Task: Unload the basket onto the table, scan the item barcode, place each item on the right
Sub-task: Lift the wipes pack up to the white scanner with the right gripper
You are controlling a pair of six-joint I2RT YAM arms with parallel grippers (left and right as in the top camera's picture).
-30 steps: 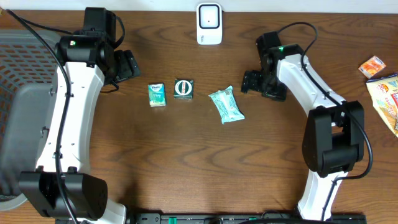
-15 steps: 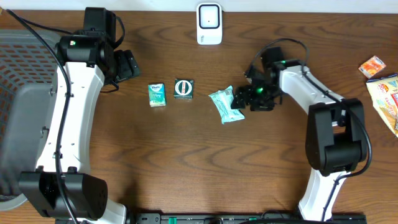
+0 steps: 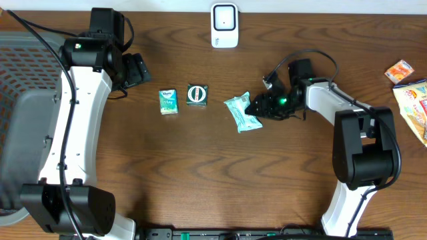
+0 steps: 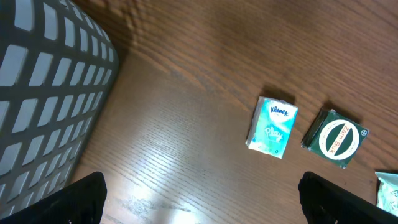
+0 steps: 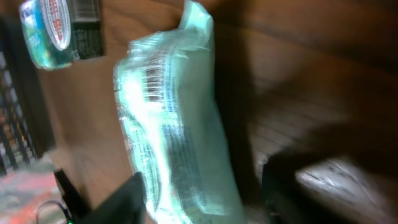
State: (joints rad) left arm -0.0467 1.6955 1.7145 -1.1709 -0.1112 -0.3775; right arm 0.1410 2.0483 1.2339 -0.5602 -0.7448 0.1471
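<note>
Found the pale green packet [image 3: 241, 113] lying flat on the tabletop [image 3: 200, 173], just right of the middle of the overhead frame, with the white scanner [image 3: 224, 25] well apart at the top centre. Had the right fingers [image 3: 257, 107] down at the packet's right end, one to each side and about half closed. Could not tell from the blurred right wrist view whether they pressed on the wrapper or stood just short of it. Had the left fingers [image 3: 139, 69] spread wide over bare wood in the upper left, with nothing between them, near the tissue pack [image 3: 168, 102] and the dark green box [image 3: 197, 95] but touching neither.

Judged the step in hand to be the pinch on the packet, ahead of any lift. Saw the barcode [image 5: 152, 78] in the upper left of the right wrist view, on the face turned to that camera and toward the end away from the fingers, so not covered by them.

Called for a gentle, square close, since a soft, crinkly wrapper looked likely to fold or slip out of an end grip. Needed a hold firm enough to stop the free end drooping, yet not so hard as to crease the printed bars. Seemed best then to lift straight up off the wood, carry toward the top centre, and turn the wrist until the bars faced the scanner, flat and steady
</note>
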